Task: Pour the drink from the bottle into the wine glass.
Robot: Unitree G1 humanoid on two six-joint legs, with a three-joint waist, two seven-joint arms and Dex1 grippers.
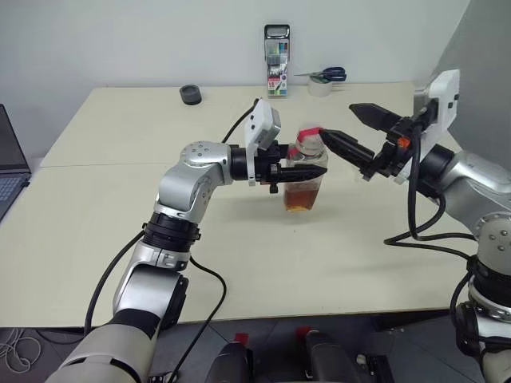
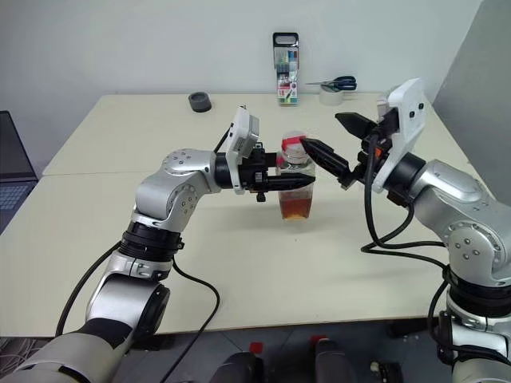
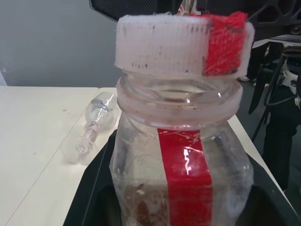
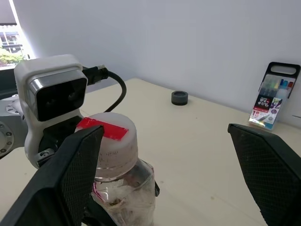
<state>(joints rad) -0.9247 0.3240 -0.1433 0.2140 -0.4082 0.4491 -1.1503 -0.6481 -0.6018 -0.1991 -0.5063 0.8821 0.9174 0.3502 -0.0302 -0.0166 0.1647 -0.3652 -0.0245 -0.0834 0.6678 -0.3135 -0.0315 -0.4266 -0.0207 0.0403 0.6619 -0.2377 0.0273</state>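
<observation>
The small clear plastic bottle [image 1: 304, 177] of amber drink [image 1: 300, 196] is being clamped upright above the pale surface [image 1: 120, 136] by the left gripper [image 1: 307, 171], steadying it for uncapping. The right gripper [image 1: 355, 132] is being held wide open beside the red-and-white cap [image 1: 308, 141]. The clear wine glass [image 3: 91, 129] is lying on its side on the surface.

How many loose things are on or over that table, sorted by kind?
Clear plastic bottles with amber drink: 1
Clear wine glasses, lying down: 1
Marker-pen cases: 1
Tape rolls: 2, black, white
Blue-handled scissors: 1
Total: 6
</observation>
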